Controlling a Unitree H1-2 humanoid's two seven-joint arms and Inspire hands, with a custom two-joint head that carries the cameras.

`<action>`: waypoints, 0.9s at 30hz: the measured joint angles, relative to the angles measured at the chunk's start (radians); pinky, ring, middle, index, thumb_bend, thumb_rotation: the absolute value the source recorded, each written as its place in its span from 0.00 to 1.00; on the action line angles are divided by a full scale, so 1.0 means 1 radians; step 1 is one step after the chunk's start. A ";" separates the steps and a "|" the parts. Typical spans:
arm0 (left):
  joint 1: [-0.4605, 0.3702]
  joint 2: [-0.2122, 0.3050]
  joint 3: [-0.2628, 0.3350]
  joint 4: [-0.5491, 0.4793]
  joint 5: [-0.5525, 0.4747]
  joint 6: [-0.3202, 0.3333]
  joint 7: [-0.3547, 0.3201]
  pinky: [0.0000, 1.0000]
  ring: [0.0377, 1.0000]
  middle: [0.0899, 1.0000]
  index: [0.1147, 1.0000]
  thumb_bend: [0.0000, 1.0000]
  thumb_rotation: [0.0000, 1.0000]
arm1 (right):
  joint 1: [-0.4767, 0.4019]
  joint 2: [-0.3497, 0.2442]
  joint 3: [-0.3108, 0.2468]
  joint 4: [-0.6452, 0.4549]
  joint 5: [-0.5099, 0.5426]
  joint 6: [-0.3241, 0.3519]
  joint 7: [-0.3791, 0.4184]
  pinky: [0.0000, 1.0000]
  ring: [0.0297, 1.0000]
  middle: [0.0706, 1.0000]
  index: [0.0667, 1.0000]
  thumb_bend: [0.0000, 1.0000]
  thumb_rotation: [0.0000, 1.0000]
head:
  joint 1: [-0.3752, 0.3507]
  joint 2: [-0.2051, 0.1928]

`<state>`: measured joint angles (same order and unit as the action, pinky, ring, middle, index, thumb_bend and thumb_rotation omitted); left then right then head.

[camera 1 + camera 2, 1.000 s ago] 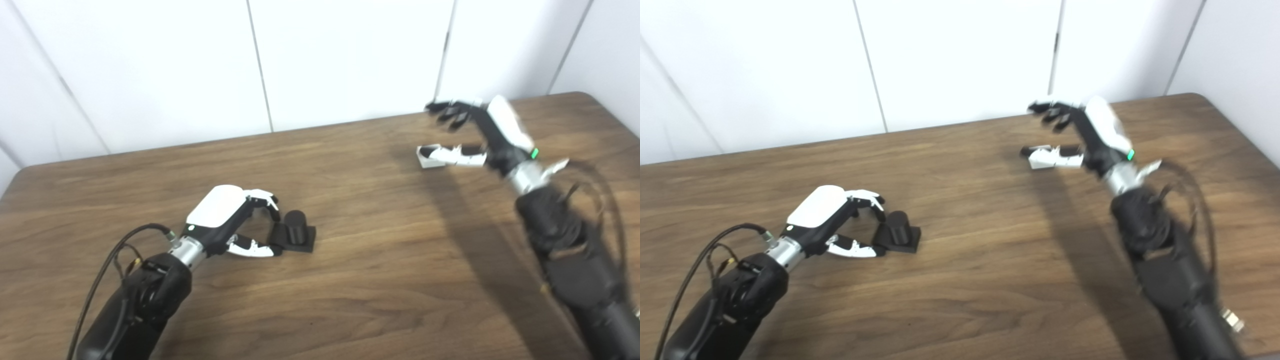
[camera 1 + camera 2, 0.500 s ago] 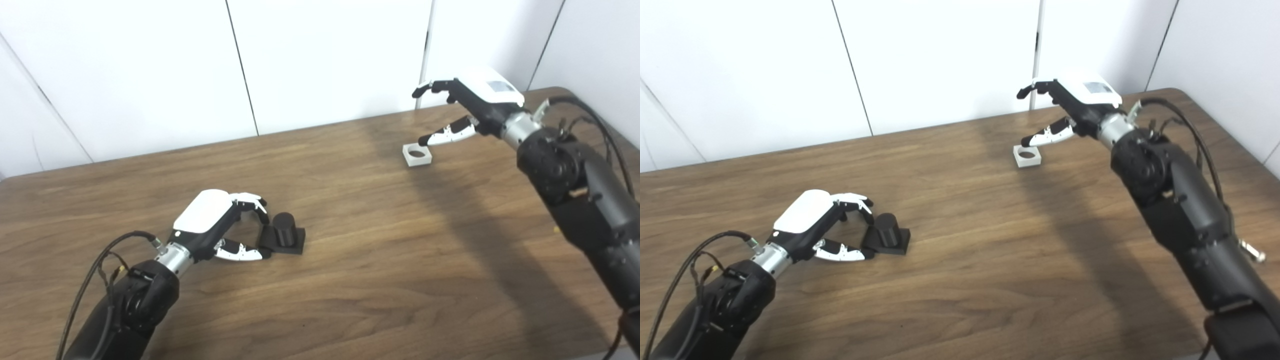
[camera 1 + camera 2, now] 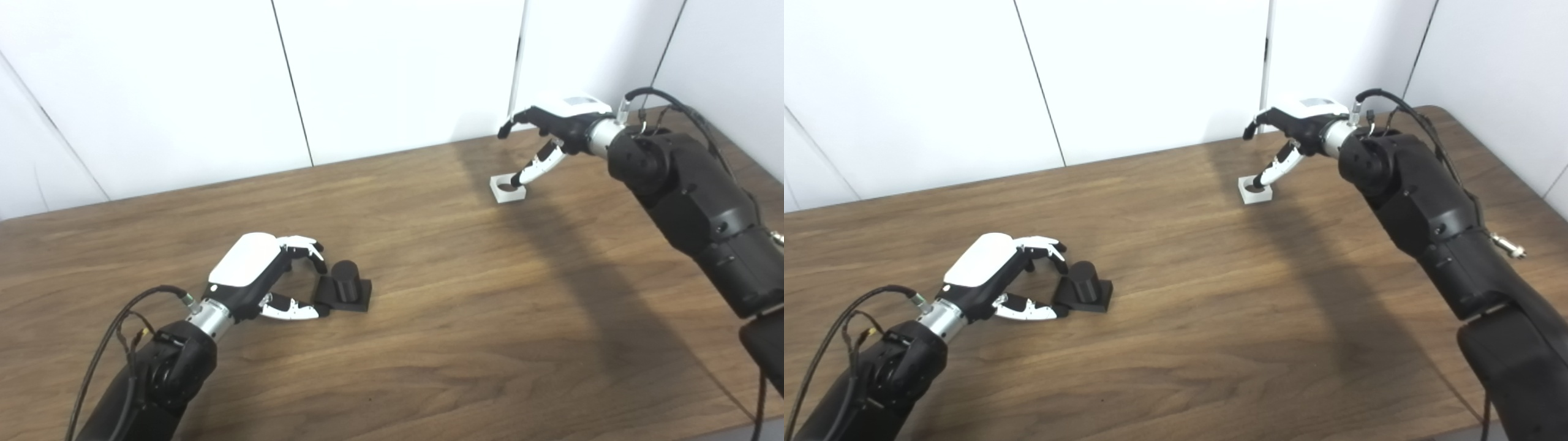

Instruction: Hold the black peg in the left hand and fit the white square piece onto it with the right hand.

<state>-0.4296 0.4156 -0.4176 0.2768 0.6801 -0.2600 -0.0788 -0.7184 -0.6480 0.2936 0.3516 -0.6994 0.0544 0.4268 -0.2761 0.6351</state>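
The black peg [image 3: 346,290], a short cylinder on a square black base, stands on the wooden table [image 3: 429,318] left of centre. My left hand [image 3: 263,275] lies just to its left, part closed, with the base's left end between fingertips and thumb tip. The white square piece [image 3: 508,188], with a round hole, rests flat at the far right of the table. My right hand [image 3: 554,131] hovers over it, open, fingers spread above and the thumb angled down with its tip at the piece's hole.
White wall panels [image 3: 398,73] stand right behind the table's far edge. The table's right corner [image 3: 1433,113] lies just beyond my right arm. Cables [image 3: 122,318] loop off my left forearm.
The camera has shifted. My right hand has turned palm down and lowered its thumb onto the white piece. My left hand has stayed beside the peg.
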 measured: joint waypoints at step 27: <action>0.003 0.005 -0.001 0.005 -0.010 -0.014 0.009 0.60 0.73 0.77 0.52 0.80 0.22 | -0.057 0.082 0.070 0.229 -0.009 -0.035 -0.049 0.73 0.87 0.88 0.76 0.79 0.32 | 0.022 0.000</action>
<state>-0.4268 0.4207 -0.4181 0.2821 0.6703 -0.2740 -0.0698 -0.7752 -0.5663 0.3633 0.5805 -0.7086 0.0199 0.3777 -0.2546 0.6351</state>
